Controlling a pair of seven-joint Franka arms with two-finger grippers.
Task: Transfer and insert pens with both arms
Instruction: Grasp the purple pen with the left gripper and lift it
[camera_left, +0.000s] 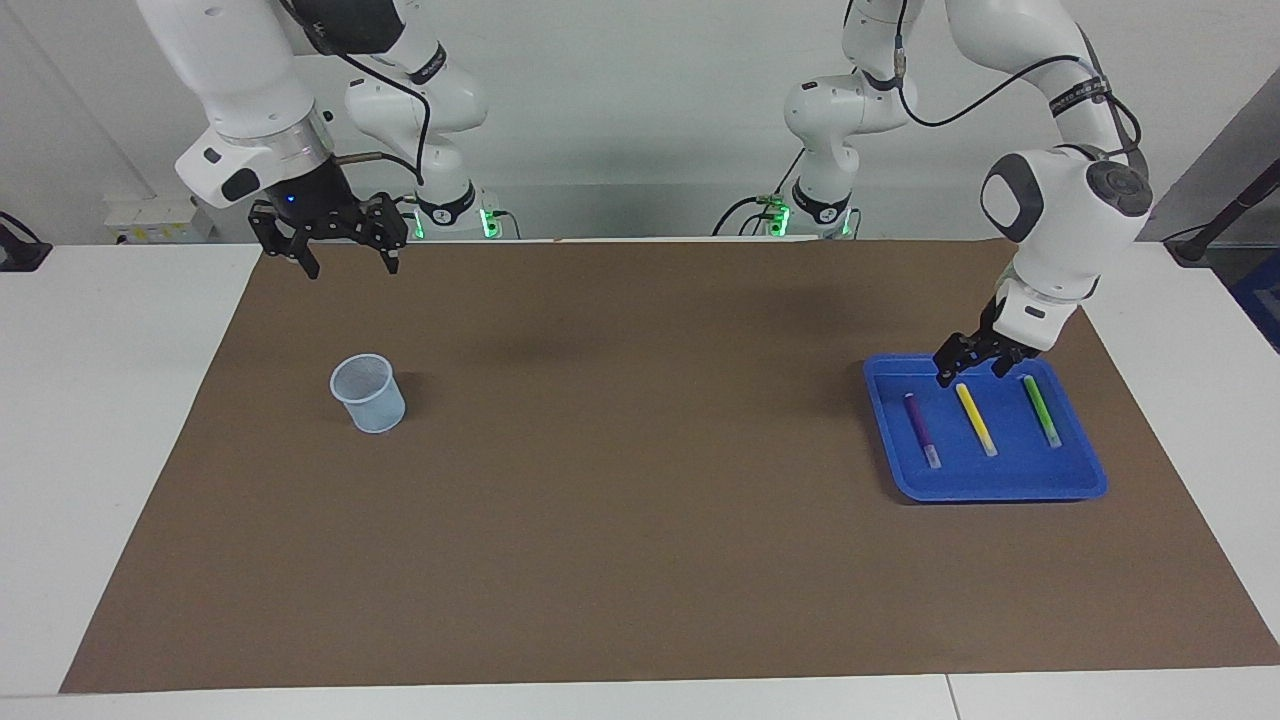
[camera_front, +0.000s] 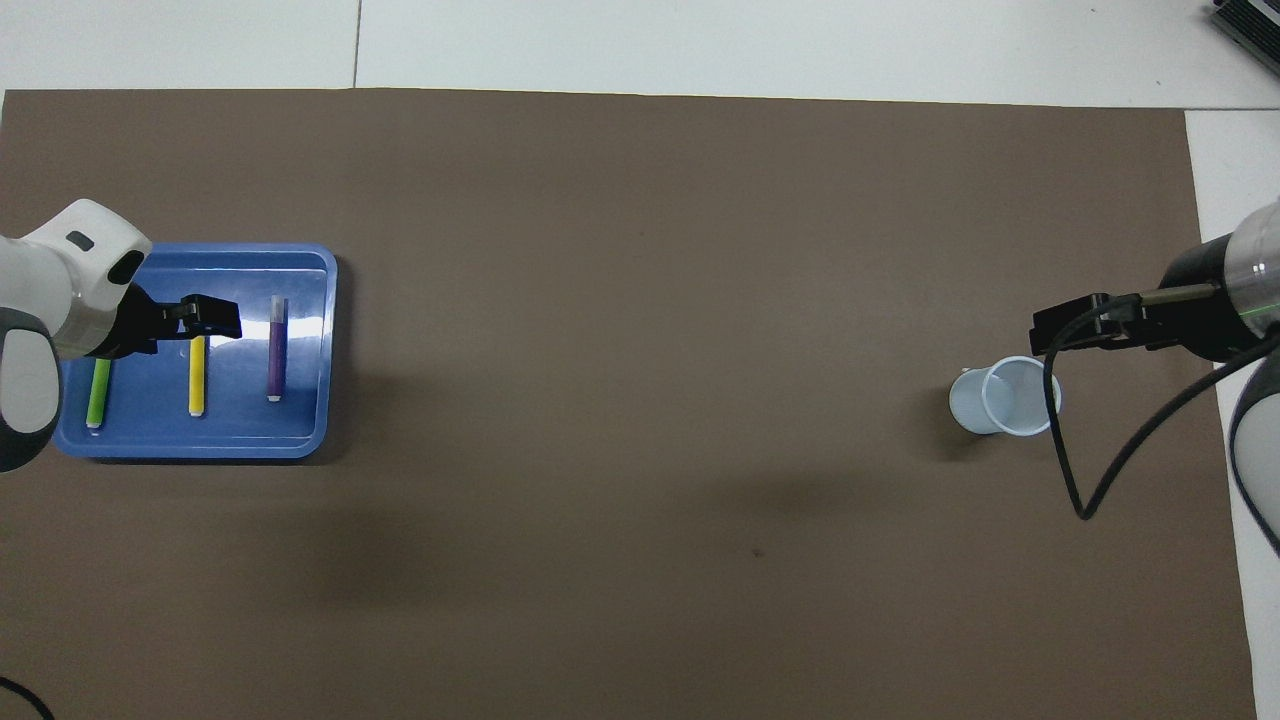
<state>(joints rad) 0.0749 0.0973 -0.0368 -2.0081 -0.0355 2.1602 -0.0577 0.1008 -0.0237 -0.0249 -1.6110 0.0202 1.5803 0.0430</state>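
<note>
Three pens lie side by side in a blue tray at the left arm's end of the table: purple, yellow and green. In the overhead view the purple pen, yellow pen and green pen show in the same tray. My left gripper is open and hangs well above the yellow pen, a finger to each side, and holds nothing; it also shows in the overhead view. My right gripper is open and empty, waiting high over the mat near the cup; it also shows in the overhead view.
A pale blue cup stands upright on the brown mat at the right arm's end; it also shows in the overhead view. The brown mat covers most of the white table. A black cable hangs from the right arm over the cup.
</note>
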